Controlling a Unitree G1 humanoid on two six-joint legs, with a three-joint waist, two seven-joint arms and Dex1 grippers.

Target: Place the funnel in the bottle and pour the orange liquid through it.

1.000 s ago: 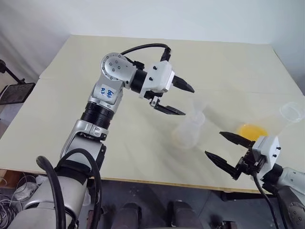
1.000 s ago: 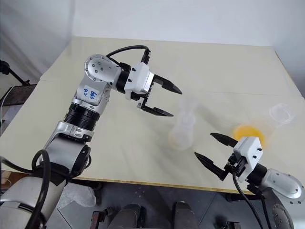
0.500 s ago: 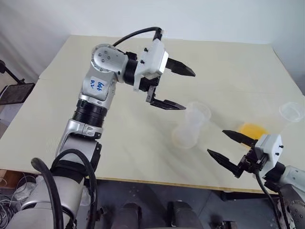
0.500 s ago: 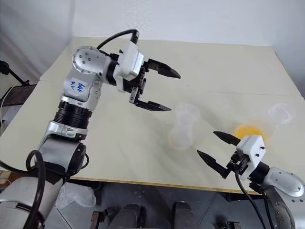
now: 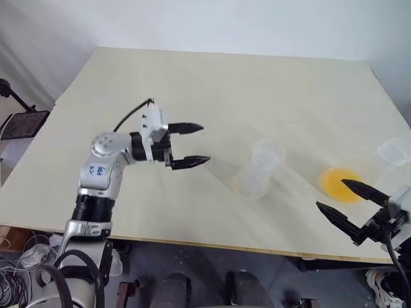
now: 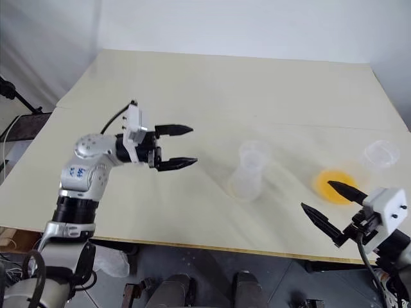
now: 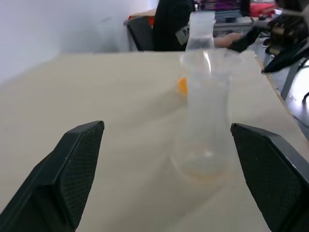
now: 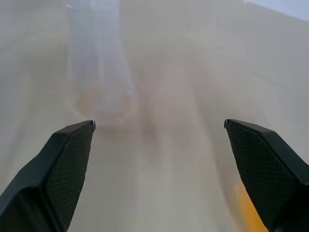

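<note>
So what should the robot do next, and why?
Probably move the open right gripper onto the flask holding the orange liquid and grip it: the funnel already seems to sit in the bottle, and that flask stands just beside this gripper, untouched.

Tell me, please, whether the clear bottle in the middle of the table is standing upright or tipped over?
Upright. The bottle rests on its wide base on the table, neck pointing up; the left wrist view shows it vertical too.
</note>
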